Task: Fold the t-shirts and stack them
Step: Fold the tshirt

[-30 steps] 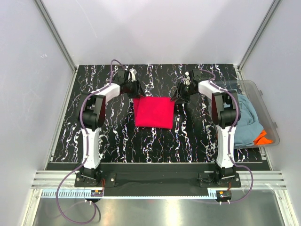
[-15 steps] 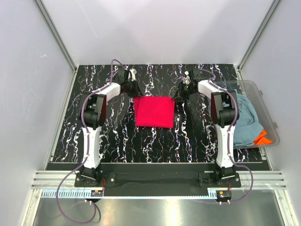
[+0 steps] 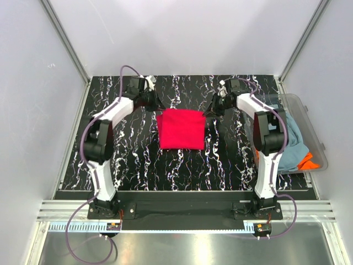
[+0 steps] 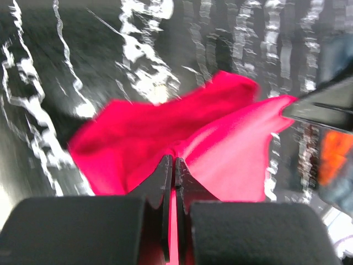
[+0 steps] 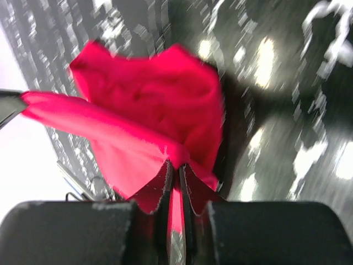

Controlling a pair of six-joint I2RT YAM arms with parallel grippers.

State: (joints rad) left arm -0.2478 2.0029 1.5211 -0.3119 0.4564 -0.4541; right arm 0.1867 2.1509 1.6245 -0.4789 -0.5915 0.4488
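Observation:
A crimson red t-shirt [image 3: 181, 128], folded into a rectangle, lies mid-table. My left gripper [image 3: 156, 106] is shut on its far left corner, and the left wrist view shows red cloth [image 4: 220, 149] pinched between the fingertips and lifted. At the far right corner my right gripper [image 3: 208, 112] is shut on the same shirt, with the red cloth [image 5: 149, 110] bunched at its jaws and pulled up. A grey-blue t-shirt [image 3: 291, 144] and an orange one [image 3: 308, 162] lie in the tub at the right.
A clear plastic tub [image 3: 315, 126] stands at the table's right edge, beside the right arm. The black marbled tabletop [image 3: 138, 154] surrounds the red shirt. White walls close in the back and both sides.
Both grippers have closed on the red shirt's far corners and begun lifting them. The left arm has swung outward to the left; the far edge of the shirt has risen.

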